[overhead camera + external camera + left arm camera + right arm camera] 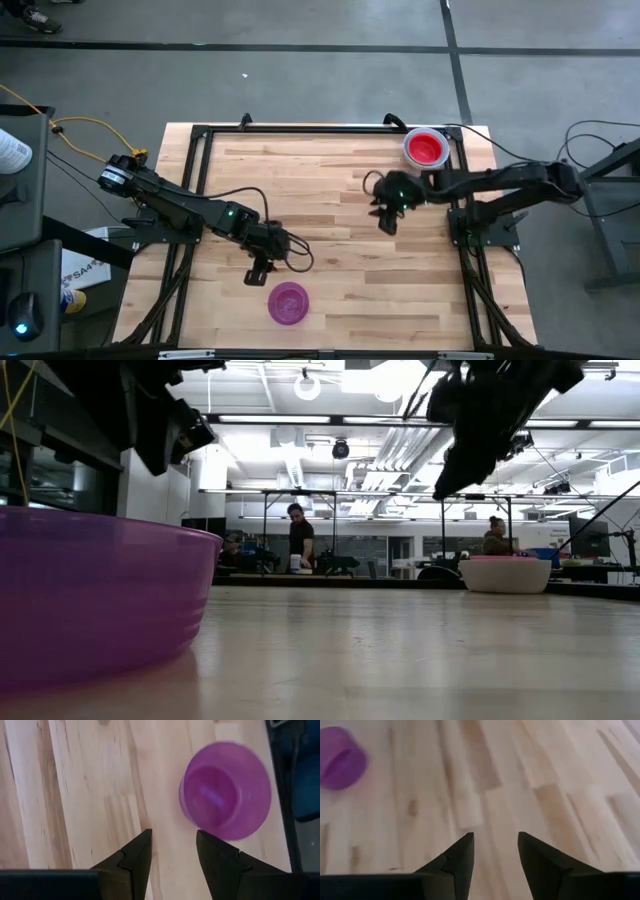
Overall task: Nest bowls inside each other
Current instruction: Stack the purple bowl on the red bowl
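Observation:
A purple bowl (288, 303) stands upright on its base near the table's front edge, left of the middle; it also shows in the left wrist view (225, 790) and fills the low view's left side (90, 600). At the far right corner a red bowl (425, 148) sits inside a white bowl (505, 575). My left gripper (258, 272) hovers open just beyond the purple bowl, a little to its left, fingers (137, 850) slanting down, nothing between them. My right gripper (386, 222) hangs open over bare wood right of the middle (495, 837).
A black metal frame (200, 160) runs along the table's left, far and right sides. A loop of cable (300, 262) trails by my left gripper. Bare wood lies between the two grippers. People stand in the room beyond the table (300, 535).

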{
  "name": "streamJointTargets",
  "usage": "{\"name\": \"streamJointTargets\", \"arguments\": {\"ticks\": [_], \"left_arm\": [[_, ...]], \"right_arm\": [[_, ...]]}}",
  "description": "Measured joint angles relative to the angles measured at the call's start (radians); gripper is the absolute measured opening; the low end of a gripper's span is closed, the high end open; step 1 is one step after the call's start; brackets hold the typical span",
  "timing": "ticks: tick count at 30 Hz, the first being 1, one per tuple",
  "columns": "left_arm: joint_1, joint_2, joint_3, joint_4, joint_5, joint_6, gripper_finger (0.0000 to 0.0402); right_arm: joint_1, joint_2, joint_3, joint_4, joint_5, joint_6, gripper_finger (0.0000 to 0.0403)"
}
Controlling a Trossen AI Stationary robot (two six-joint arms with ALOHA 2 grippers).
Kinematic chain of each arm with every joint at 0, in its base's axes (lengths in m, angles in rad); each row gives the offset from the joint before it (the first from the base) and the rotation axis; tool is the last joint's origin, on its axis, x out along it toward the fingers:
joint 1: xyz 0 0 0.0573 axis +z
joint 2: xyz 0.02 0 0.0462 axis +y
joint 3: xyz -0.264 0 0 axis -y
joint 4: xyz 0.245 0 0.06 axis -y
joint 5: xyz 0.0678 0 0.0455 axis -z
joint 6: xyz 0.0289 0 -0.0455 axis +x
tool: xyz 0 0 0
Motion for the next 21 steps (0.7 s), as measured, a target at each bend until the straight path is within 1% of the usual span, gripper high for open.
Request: {"name": "streamJointTargets", "arguments": {"ticks": [5, 9, 11, 16, 18, 21], "left_arm": [[0.000, 0.001, 0.000, 0.016, -0.006, -0.102, 0.0155], [-0.014, 0.027, 0.001, 0.003, -0.060, -0.201, 0.0155], [-0.023, 0.046, 0.001, 0.006, -0.074, -0.263, 0.0155], [-0.059, 0.112, 0.001, 0.021, -0.077, -0.482, 0.0155], [-0.092, 0.137, 0.002, 0.037, -0.078, -0.557, 0.0155], [-0.147, 0.162, 0.023, 0.083, -0.080, -0.628, 0.0155]], "right_arm": [[0.127, 0.000, 0.000, 0.063, 0.077, 0.026, 0.0146], [0.187, 0.000, 0.000, 0.087, 0.103, 0.059, 0.0146], [0.211, 0.000, 0.000, 0.091, 0.119, 0.071, 0.0146], [0.251, 0.000, 0.000, 0.092, 0.152, 0.079, 0.0146], [0.263, 0.000, 0.000, 0.092, 0.165, 0.079, 0.0146], [0.273, 0.000, 0.000, 0.093, 0.180, 0.077, 0.0146]]}}
